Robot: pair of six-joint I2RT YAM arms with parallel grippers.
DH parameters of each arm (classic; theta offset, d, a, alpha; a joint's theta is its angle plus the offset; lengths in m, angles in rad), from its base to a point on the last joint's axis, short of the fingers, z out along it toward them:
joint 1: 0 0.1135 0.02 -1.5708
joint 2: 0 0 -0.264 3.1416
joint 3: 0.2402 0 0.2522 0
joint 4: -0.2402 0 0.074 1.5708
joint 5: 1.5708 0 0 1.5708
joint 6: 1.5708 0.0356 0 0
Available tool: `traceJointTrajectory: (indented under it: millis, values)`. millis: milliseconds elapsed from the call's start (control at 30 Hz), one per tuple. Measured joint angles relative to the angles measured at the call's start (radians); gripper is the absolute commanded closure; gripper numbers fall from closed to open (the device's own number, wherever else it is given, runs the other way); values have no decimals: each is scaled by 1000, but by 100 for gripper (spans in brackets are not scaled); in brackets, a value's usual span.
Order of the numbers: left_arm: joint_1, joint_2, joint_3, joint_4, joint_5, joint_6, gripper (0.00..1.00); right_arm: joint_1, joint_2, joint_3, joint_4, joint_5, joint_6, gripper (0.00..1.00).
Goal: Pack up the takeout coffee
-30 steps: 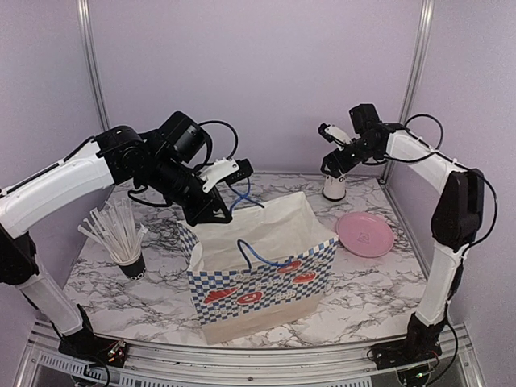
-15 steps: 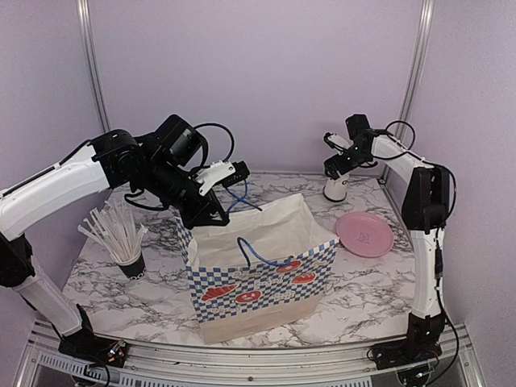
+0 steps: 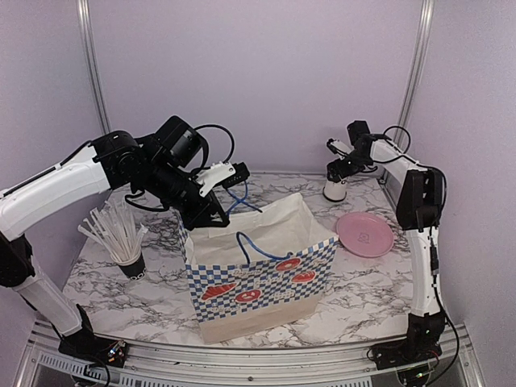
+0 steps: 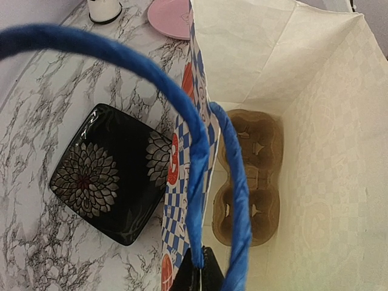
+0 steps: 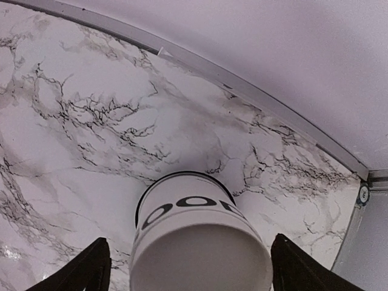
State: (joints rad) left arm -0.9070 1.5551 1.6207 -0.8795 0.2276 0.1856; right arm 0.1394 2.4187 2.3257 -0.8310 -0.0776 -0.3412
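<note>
on the coffee cup we read only part of the black print, round letters like "oo"; the rest curves out of sight. it stands at the table's far right corner, black rim downward, between the right gripper's wide-apart jaws, neither touching it. the left gripper, mostly cut off, is pinched on the blue handle of the checked bag, whose print we cannot read; a cardboard cup carrier lies inside

Pink plate flat on marbled table. Left of plate, square black floral dish. Far left of plate, black cup crammed with white straws.
</note>
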Motion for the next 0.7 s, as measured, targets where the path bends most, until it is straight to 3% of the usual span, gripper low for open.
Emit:
traceJointTrajectory:
  millis: [267, 367, 467, 600, 700]
  values:
    - [0, 0, -5, -2, 0, -5, 89, -35, 19, 0, 3, -48, 26, 35]
    - [0, 1, -11, -14, -2, -8, 63, -35, 19, -1, 7, -54, 32, 40]
    - [0, 2, -11, -18, -21, -16, 44, -34, 11, -14, 10, -61, 31, 42]
    - [0, -2, -11, -15, -66, -22, 32, -28, -71, -144, 32, -87, 34, 41]
    - [0, -22, -11, -4, -95, -18, 29, -23, -138, -227, 52, -115, 43, 41]
